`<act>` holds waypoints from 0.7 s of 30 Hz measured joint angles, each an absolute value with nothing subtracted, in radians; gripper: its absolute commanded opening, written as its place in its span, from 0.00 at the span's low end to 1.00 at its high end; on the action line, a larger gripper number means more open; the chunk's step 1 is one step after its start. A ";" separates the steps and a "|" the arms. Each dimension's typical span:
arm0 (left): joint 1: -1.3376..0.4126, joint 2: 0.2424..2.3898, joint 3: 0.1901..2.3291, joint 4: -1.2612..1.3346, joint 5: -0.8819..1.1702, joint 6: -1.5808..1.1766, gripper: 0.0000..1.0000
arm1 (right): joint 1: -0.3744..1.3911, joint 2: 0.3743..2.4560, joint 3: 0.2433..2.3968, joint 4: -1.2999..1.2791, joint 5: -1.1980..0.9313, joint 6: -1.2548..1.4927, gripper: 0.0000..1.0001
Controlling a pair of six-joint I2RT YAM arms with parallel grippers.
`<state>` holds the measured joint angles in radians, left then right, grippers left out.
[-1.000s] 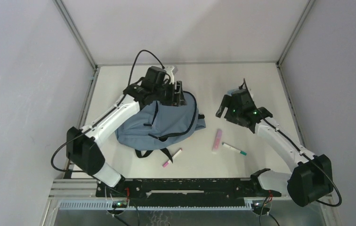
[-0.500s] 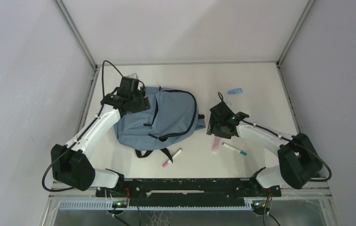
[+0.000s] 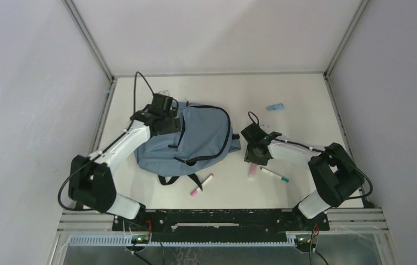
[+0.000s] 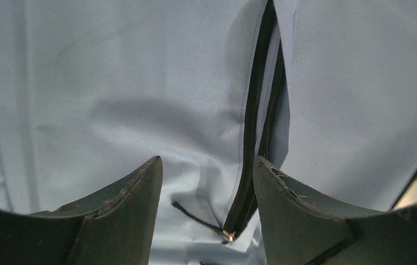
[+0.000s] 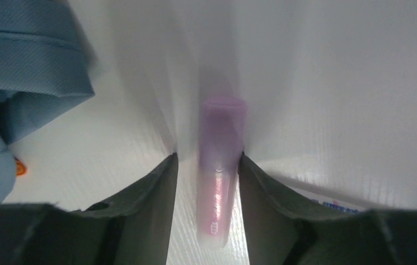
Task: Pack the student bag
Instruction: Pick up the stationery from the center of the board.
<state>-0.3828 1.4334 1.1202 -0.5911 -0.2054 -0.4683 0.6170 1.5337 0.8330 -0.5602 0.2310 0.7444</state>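
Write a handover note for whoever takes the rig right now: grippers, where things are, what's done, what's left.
Left gripper: open, holding nothing, low over the student bag, jaws either side of its zip, which looks parted above the pull.
Right gripper: open, down at the table, jaws astride the pink highlighter, not clamped yet.
Also out on the table: green-capped marker, pink-tipped pen, and a small blue item at the far side.
Done: no item can be seen in the bag.
Left: grip the highlighter, widen the opening, load all four items.
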 measured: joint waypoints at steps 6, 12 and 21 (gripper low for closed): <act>-0.418 1.565 1.122 -0.573 -0.207 -0.463 0.58 | 0.618 1.565 0.838 -0.512 0.226 0.744 0.28; -0.440 1.677 1.180 -0.590 -0.250 -0.453 0.62 | 0.619 1.568 0.838 -0.477 0.198 0.747 0.25; -0.490 1.742 1.252 -0.625 -0.339 -0.423 0.19 | 0.619 1.571 0.838 -0.458 0.167 0.746 0.19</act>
<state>-0.4900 1.7420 1.2518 -0.6247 -0.3389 -0.4232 0.6189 1.5707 0.8383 -0.4580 0.1669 0.7464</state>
